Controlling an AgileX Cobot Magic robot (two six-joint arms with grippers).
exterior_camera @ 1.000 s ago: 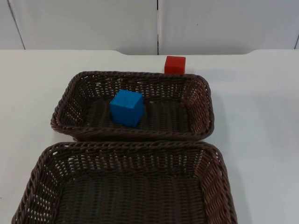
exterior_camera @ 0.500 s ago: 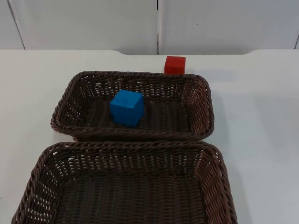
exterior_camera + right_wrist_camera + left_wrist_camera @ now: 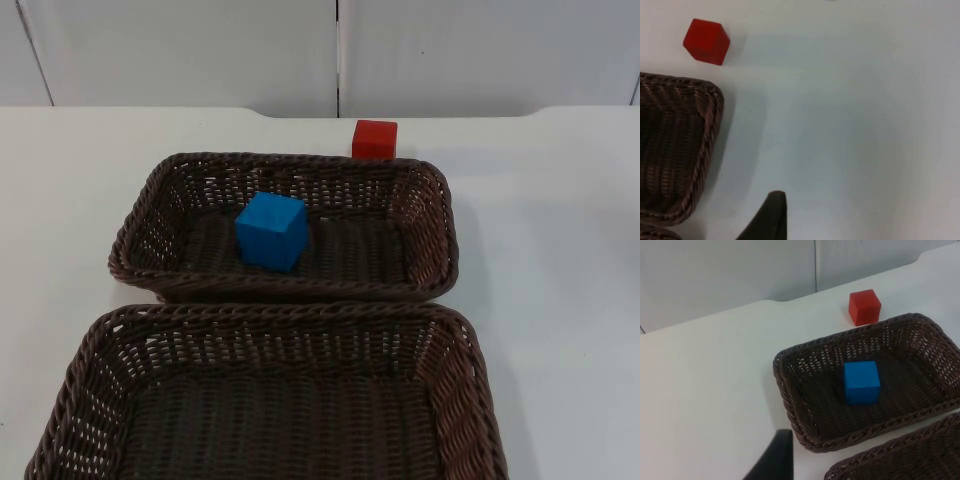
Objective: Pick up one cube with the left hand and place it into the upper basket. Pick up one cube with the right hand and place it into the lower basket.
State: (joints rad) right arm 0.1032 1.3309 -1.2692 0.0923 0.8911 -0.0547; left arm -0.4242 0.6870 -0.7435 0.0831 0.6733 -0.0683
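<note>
A white table top (image 3: pixel 560 260) runs back to a grey partition wall (image 3: pixel 180 50). Two dark brown wicker baskets stand on it, one behind the other, their long rims nearly touching. The lower basket (image 3: pixel 270 325) sits at the 6 o'clock edge of the top view with nothing in it. The upper basket (image 3: pixel 285 290) lies at the centre and holds a blue cube (image 3: pixel 271 231), resting on the basket floor toward 9 o'clock of its middle. A red cube (image 3: pixel 374 139) stands on the bare table just outside the upper basket's far rim, at about 1 o'clock from the blue cube. The left gripper, a single black fingertip (image 3: pixel 774 460) in its wrist view, hangs above the table beside the upper basket; whether its fingers are parted cannot be told. The right gripper's fingertip (image 3: pixel 767 217) likewise hangs over bare table beside that basket's end, fingers' spread not discernible.
</note>
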